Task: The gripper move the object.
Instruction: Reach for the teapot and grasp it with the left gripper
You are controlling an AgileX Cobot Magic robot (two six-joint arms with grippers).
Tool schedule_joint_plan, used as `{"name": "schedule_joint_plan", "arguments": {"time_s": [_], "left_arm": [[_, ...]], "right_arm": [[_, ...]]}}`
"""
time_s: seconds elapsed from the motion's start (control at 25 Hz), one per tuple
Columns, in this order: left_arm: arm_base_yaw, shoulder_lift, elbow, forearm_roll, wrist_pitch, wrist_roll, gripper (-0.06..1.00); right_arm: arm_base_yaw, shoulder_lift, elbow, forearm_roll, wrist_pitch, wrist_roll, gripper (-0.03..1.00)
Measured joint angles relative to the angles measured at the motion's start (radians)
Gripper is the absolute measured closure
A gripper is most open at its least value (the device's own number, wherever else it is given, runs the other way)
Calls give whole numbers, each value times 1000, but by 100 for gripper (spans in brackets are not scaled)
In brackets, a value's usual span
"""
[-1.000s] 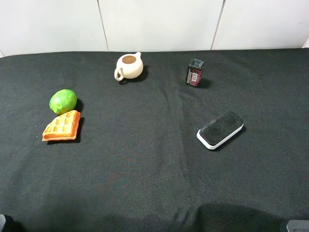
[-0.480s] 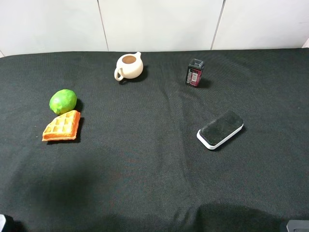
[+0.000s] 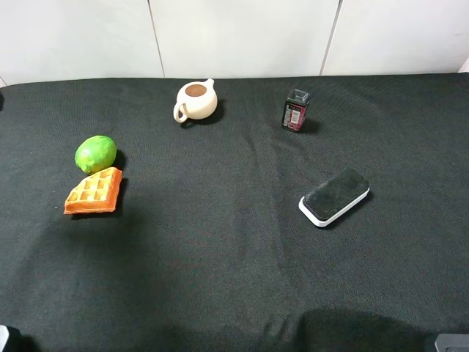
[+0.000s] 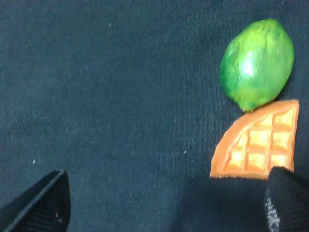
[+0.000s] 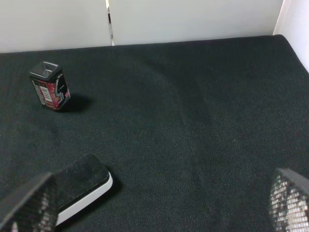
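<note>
The cream teapot (image 3: 196, 100) stands upright at the back of the black cloth, left of centre, with its handle toward the front left and no lid. It shows in neither wrist view. My left gripper (image 4: 164, 208) is open and empty above bare cloth, with the lime (image 4: 257, 64) and the waffle (image 4: 258, 147) ahead near one fingertip (image 4: 287, 203). My right gripper (image 5: 159, 205) is open and empty, with the eraser block (image 5: 79, 186) beside one fingertip (image 5: 26, 208). Both grippers are far from the teapot.
The green lime (image 3: 95, 154) and the orange waffle (image 3: 94, 191) lie together at the left. A small dark jar (image 3: 296, 110) stands at the back right. The black-topped white eraser (image 3: 334, 196) lies at the right. A white wall (image 3: 242, 37) borders the far edge.
No object has moved. A shadow on the cloth at the front left has crept up toward the waffle.
</note>
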Motion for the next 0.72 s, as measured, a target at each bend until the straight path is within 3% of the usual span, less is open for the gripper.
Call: {"name": "schedule_joint_plan", "arguments": {"time_s": [0.72], "left_arm": [[-15, 369, -305, -15, -39, -2, 15]], "right_arm": [[0, 0, 0, 0, 0, 0, 31]]}}
